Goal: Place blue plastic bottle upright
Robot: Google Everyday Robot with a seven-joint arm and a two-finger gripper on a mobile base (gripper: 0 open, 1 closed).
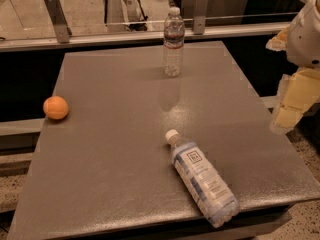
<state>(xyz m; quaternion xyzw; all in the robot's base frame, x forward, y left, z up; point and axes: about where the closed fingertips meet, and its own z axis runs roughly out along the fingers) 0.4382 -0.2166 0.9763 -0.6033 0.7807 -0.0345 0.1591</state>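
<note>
**Grey table, blue-label bottle down on its side**

Clear plastic water bottle with a white cap and a wide pale blue-and-white label (202, 181): lies flat on the grey speckled tabletop (115, 149), in the near right part. Not upright. Long axis runs diagonally. The ribbed bluish base sits at the near right, close to the table's front edge. The white cap (172, 135) points away and to the left, toward the table's middle. A small dark square logo on the label faces up, at the neck end. Nothing touches the bottle.

Small orange ball (55, 107): rests further back, at the left edge of the tabletop, well apart from the lying bottle.

Pale yellowish gripper (290, 109): hangs at the right side of the view, beyond the table's right edge and above its surface, at about the depth of the table's middle. It hangs from a white rounded arm segment (307, 34) that enters from the upper right. It holds nothing and is well apart from the lying bottle, up and to the right of it. It is wide open.

Slimmer clear plastic bottle with a narrow red-striped label band (173, 44): stands upright near the far edge of the table, roughly centred, cap on. A faint reflection of it shows on the tabletop in front.

Beyond the table: a pale horizontal ledge (115, 36) spans the view, with two upright metal brackets, one at the left (56, 16) and one right of the standing bottle (201, 6).
</note>
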